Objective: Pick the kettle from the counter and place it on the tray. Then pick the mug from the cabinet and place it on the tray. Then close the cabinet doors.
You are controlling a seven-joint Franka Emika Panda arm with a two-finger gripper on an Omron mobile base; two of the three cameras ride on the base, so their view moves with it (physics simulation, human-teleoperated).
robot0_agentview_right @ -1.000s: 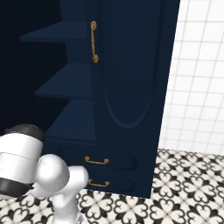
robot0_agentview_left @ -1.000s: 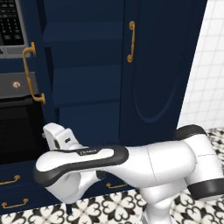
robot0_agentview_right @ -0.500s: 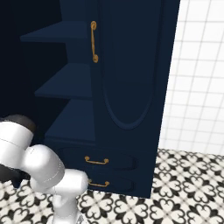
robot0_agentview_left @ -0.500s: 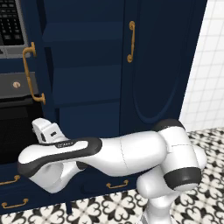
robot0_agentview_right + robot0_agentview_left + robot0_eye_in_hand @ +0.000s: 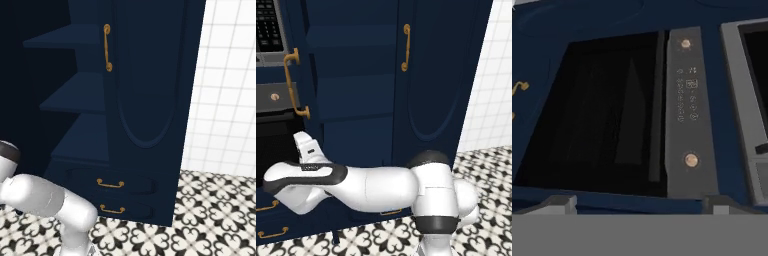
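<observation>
Patterned floor and white tile wall around navy cabinet point(image 5: 150, 100). Gripper point(image 5: 639, 202) aimed at black oven point(image 5: 607, 105), tips well apart, nothing between them. Probably on the last step: shelves bare, right door point(image 5: 431, 75) shut, left door point(image 5: 303, 75) open, edge near forearm. Mug, kettle, tray nowhere to check. Tight room leftward, open floor rightward.

In the left base view the white arm point(image 5: 356, 185) has swung further left and lower across the tall navy blue cabinet point(image 5: 361, 90): its forearm now lies nearly level, with the wrist end in front of the black-fronted oven unit point(image 5: 273, 135). In the right base view the arm's white elbow point(image 5: 45, 197) has moved partly out of the left edge.
</observation>
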